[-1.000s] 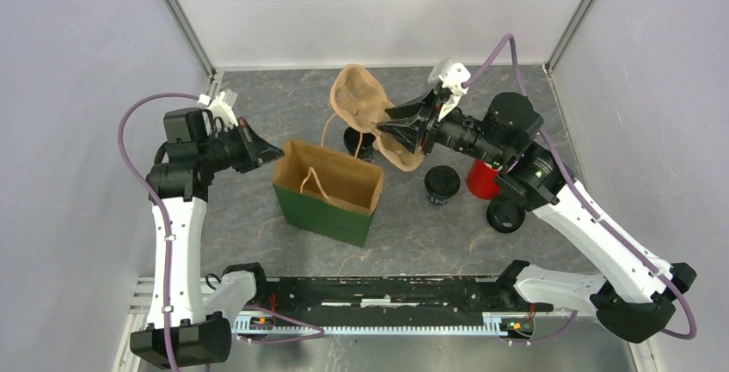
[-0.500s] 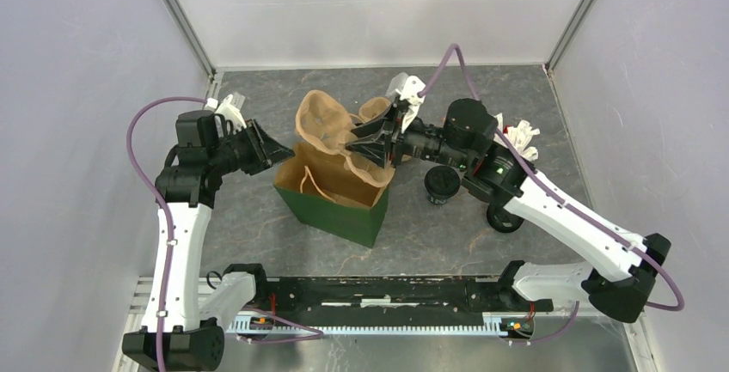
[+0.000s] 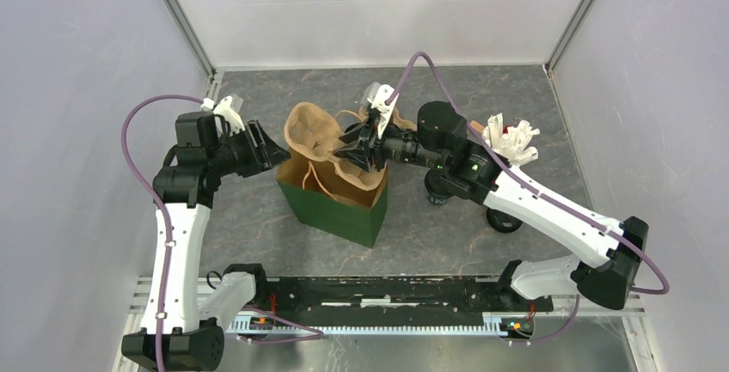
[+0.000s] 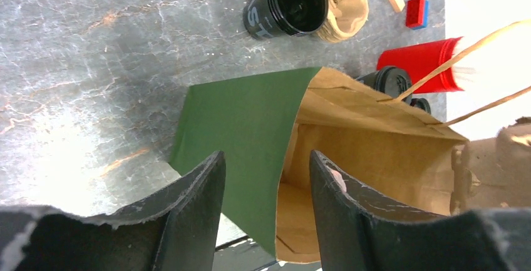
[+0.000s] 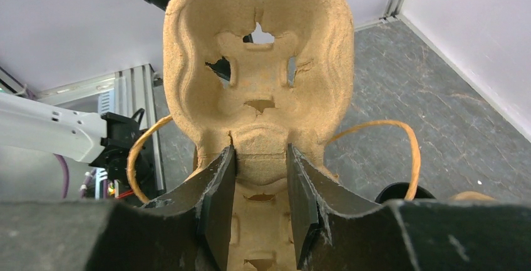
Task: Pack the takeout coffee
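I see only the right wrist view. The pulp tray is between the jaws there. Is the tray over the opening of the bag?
Observer: Yes. In the top view the pulp tray is above the open mouth of the paper bag, toward its far left side.
Operator: Is the left arm gripping the bag?
Observer: No. The left gripper has its jaws open, one on each side of the bag's green wall.
Operator: And where is the coffee?
Observer: Outside the bag. The left wrist view shows a lidded black cup on the table beside the red cup.
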Controlling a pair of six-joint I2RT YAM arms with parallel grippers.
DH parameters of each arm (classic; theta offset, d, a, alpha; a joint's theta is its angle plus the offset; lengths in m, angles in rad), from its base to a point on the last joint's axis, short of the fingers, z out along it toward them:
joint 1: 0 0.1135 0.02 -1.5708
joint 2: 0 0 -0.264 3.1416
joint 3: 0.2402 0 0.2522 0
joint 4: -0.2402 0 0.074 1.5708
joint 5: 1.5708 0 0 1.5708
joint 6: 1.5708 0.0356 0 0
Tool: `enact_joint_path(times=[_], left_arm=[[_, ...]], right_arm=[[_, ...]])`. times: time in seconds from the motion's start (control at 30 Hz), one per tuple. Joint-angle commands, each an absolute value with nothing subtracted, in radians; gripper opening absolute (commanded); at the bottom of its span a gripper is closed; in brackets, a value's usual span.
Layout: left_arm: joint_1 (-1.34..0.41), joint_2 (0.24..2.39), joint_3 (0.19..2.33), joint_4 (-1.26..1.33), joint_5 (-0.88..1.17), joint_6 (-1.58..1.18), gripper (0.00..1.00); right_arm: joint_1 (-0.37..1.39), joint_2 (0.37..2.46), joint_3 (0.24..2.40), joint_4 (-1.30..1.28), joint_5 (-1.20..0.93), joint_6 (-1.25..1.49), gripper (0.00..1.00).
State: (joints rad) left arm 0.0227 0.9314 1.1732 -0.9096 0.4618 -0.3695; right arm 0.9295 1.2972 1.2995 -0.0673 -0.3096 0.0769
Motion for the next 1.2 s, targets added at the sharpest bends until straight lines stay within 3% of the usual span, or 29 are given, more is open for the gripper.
enact_joint_path(times=[0.0, 0.13, 0.27, 0.43, 0.6, 1.17], left_arm=[[0.022, 0.944, 1.182, -0.901, 0.426, -0.279, 0.59], [0.022, 0.952, 1.174, -0.861, 0.441, -0.275, 0.56], [0.022, 0.951, 1.158, -0.834, 0.469, -0.267, 0.47], [0.022, 0.937, 1.131, -0.792, 0.528, -0.274, 0.19], [0.022, 0.924, 1.123, -0.776, 0.59, -0.286, 0.03], [0.022, 0.904, 1.108, -0.814, 0.601, -0.312, 0.02]], right_arm=[[0.936, 1.333, 1.322, -0.038, -0.262, 0.029, 0.39], [0.939, 1.351, 1.316, -0.048, -0.237, 0.022, 0.39], [0.947, 1.359, 1.294, -0.072, -0.235, 0.009, 0.39], [0.959, 1.363, 1.263, -0.088, -0.243, -0.014, 0.39], [0.976, 1.383, 1.251, -0.119, -0.246, -0.029, 0.39], [1.02, 1.463, 1.229, -0.179, -0.117, -0.035, 0.38]])
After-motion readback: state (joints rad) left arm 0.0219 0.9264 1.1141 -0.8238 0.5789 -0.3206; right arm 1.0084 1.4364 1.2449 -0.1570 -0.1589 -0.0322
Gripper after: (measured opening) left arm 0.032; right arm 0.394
